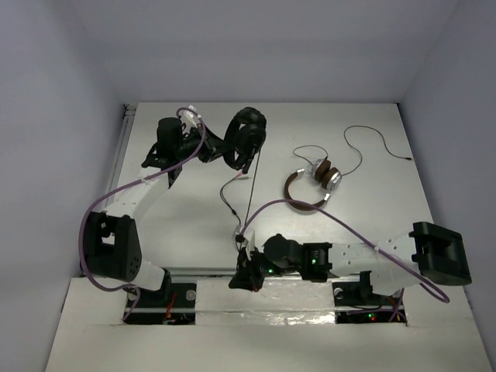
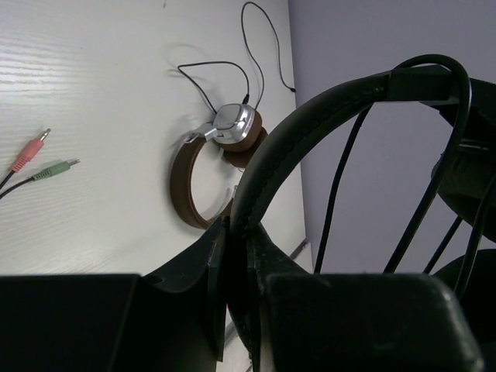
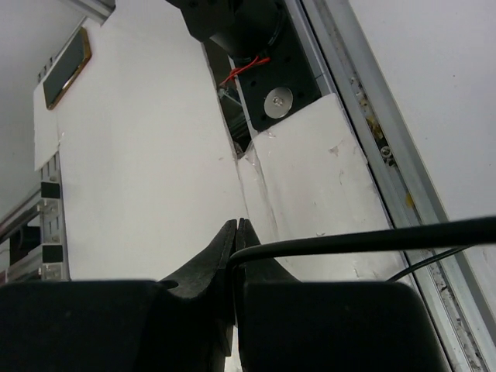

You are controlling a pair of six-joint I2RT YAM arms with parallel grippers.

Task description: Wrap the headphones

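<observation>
The black headphones hang off the table at the back, left of centre. My left gripper is shut on their headband, the fingertips pinched on the band. Their thin black cable runs taut down toward the near edge. My right gripper is shut on that cable, which leaves its closed jaws toward the back. In the left wrist view, more loops of cable hang inside the headband. A pink plug and a green plug lie on the table.
Brown-banded headphones with silver earcups lie right of centre, their own thin cable looping toward the back right. White walls close in the table on three sides. Both arm bases and a metal rail line the near edge.
</observation>
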